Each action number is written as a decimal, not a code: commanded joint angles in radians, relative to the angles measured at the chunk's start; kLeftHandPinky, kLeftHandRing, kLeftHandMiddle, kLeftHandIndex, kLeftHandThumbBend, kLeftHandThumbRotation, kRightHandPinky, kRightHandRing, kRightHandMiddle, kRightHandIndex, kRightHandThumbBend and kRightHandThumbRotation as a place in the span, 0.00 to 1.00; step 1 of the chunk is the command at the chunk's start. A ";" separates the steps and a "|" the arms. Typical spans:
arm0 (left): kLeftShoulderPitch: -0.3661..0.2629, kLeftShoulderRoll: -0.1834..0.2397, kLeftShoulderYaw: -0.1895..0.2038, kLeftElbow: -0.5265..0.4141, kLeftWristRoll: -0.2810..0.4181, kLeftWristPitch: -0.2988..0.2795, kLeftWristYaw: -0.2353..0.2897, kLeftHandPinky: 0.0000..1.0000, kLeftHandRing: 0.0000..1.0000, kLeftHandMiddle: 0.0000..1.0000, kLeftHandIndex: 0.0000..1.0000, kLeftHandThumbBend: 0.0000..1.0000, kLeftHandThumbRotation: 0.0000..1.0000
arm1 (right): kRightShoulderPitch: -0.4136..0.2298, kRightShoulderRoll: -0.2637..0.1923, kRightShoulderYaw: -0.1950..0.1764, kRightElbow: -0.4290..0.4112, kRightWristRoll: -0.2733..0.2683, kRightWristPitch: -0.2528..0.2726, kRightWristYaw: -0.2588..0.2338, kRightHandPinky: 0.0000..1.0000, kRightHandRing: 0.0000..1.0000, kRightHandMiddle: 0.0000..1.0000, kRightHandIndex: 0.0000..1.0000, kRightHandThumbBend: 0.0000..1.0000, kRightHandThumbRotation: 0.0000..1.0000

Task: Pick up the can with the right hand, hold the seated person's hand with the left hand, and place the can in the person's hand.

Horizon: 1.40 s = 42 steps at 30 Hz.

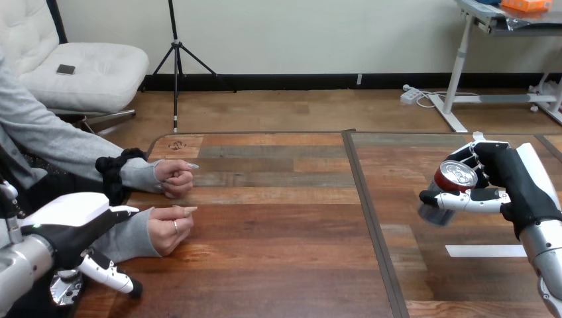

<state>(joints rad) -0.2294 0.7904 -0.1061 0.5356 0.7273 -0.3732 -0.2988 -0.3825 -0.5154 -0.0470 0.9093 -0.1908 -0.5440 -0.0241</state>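
Spanning the view, the long brown plank-wood table (285, 265) carries the person's nearer hand (169, 228) at its left, resting within reach. My left hand (66, 228) sits beside the person's grey sleeve, fingers straight and apart, ready to close. My right hand (513, 182) clamps the red, silver-topped metal can (456, 177) at the table's right, ready for carrying across.

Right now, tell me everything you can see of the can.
The can looks like metal, red on its side, with a silver top facing the camera. It is tilted and gripped in the right hand, whose fingers curl round it, over the table's right side. Its lower body shows below the thumb.
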 commanded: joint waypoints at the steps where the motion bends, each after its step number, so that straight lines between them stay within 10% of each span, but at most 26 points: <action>1: -0.072 0.033 -0.024 -0.037 0.010 0.023 0.008 0.81 0.85 0.87 0.87 1.00 0.35 | -0.057 0.000 -0.024 -0.048 0.032 -0.018 0.002 0.33 0.35 0.40 0.44 0.80 0.00; 42: -0.233 -0.002 -0.234 0.278 0.190 0.101 0.375 0.67 0.73 0.77 0.77 1.00 0.11 | -0.056 0.009 -0.028 -0.067 0.090 -0.031 0.042 0.34 0.36 0.41 0.44 0.79 0.00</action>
<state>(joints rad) -0.4004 0.7960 -0.3066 0.7716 0.9091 -0.2794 0.0481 -0.3818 -0.5082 -0.0501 0.9082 -0.1180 -0.5465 0.0214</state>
